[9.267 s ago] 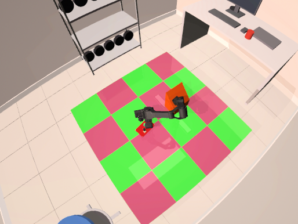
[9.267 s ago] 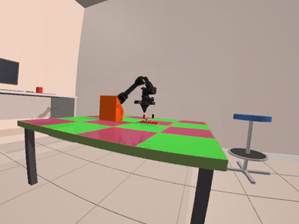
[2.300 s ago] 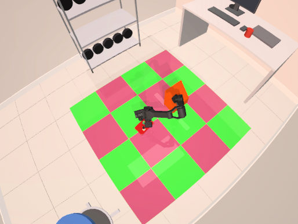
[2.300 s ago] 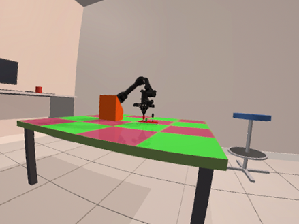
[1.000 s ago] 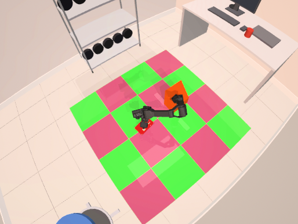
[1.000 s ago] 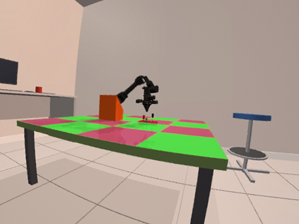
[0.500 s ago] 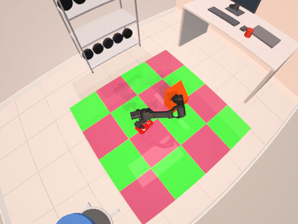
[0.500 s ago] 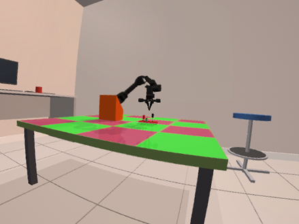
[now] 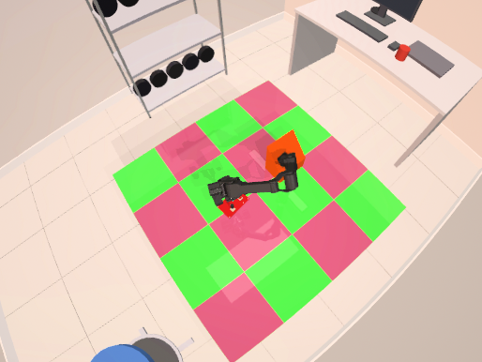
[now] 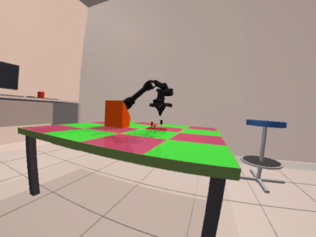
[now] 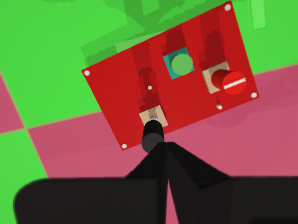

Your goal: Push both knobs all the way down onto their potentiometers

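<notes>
The red circuit board (image 9: 229,213) (image 11: 110,95) stands on the table. The black knob (image 10: 161,122) (image 11: 152,141) is raised, with a bit of metal shaft showing between it and its tan potentiometer (image 11: 161,116). The red knob (image 10: 151,124) (image 11: 234,83) has a white line on top and stands over the other tan potentiometer (image 11: 209,85); no shaft shows between them, though contact is hard to judge. My gripper (image 10: 160,114) (image 11: 168,144) is shut and empty. Its tips are above the black knob in the exterior view, with a gap, and appear just beside it in the wrist view.
A round green part (image 11: 182,64) on a teal base sits on the board between the two potentiometers. Small white pins show at the board's corners. The orange block (image 9: 285,152) (image 10: 115,114) at the arm's base stands on the checkered table (image 9: 263,291) (image 10: 194,155).
</notes>
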Tool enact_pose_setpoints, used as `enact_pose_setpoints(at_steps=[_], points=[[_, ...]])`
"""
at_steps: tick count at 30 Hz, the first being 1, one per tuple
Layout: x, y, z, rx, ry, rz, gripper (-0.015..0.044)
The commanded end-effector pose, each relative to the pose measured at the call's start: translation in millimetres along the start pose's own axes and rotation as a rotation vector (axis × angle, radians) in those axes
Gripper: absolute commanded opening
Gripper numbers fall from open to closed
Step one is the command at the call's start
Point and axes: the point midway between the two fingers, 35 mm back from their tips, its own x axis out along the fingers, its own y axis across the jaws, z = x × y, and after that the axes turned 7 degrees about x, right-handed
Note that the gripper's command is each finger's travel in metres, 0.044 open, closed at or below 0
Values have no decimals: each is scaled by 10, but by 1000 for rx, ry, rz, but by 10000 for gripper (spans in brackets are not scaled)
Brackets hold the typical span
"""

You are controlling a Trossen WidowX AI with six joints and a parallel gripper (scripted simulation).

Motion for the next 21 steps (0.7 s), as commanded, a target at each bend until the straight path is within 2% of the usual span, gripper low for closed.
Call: enact_pose_setpoints(at_steps=[1,9,16,21], points=[[-25,28,-52,153,8,-12,0],[-81,71,-137,406,11,-29,0],[-83,72,-139,412,11,-29,0],[118,66,-144,412,12,-30,0]])
